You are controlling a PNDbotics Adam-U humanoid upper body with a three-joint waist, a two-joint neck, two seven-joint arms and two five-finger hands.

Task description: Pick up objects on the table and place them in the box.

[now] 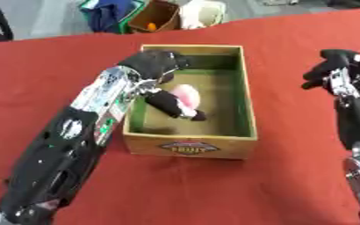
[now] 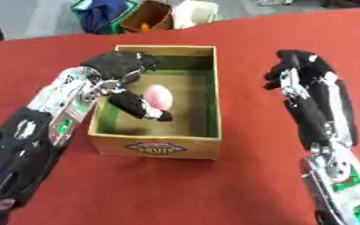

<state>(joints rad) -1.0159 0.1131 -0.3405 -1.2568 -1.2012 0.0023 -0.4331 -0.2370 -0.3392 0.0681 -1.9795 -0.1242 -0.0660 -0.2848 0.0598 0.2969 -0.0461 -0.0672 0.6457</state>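
Red cloth covers the table under a wooden box with green inner walls. Inside the box, the left hand has its fingers partly curled beside a pink object, touching it; whether they hold it is unclear. Right of the box, the right hand hovers with fingers curled, empty.

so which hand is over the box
The left hand: it reaches into the box beside a pink object. The right hand hangs outside it.
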